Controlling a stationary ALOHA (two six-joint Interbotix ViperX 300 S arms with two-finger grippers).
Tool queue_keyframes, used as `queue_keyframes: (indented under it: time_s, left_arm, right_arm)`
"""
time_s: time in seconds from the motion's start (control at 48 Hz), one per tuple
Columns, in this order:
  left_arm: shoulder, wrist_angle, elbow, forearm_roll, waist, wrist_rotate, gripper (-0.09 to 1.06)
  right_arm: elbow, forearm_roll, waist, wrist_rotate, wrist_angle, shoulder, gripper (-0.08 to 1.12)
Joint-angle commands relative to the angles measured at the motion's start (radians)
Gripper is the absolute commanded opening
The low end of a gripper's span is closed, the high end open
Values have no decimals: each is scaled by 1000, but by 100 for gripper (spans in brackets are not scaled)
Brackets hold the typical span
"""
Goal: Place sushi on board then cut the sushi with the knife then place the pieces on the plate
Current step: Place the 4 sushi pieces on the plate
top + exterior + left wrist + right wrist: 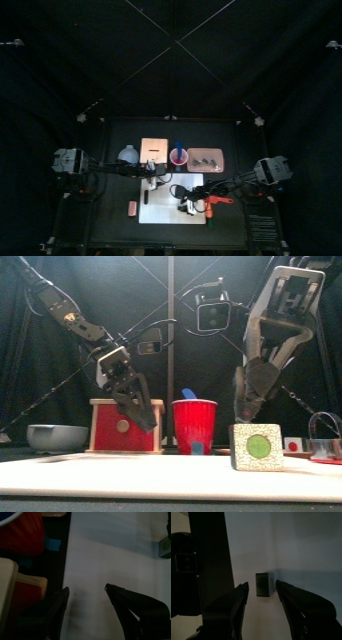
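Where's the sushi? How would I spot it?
Find the white board lying at the table's front. Toward its right end, below the right pincer, stands the sushi. It is a small square block with a green oval in its pale face, unlike the round red cup behind.

The booth is dim, its black curtains (pixel 80 60) swallowing the light, and only the white cutting board (pixel 160 213) shows bright from above. In the left wrist view a soft shadow lies on the board under the left gripper (pixel 86 587).
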Motion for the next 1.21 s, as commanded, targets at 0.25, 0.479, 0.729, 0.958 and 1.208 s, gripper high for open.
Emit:
queue_keyframes:
  time_s: [0.25,0.479,0.729,0.958,1.208]
  left_arm:
    - [-5,-3,-15,3,0,-2,94]
    - [-6,-3,-15,3,-2,-2,94]
    - [-3,-3,-14,3,-2,-2,94]
    - [-3,-3,-18,3,-2,-2,94]
    - [2,-9,-25,5,0,-3,94]
  right_arm:
    - [-40,-8,-3,0,-2,44,83]
    - [-38,-9,-6,-2,-2,61,75]
    - [-8,-35,-31,0,11,17,57]
    - [61,-114,-175,0,133,-153,58]
    - [133,-230,-485,2,192,-291,58]
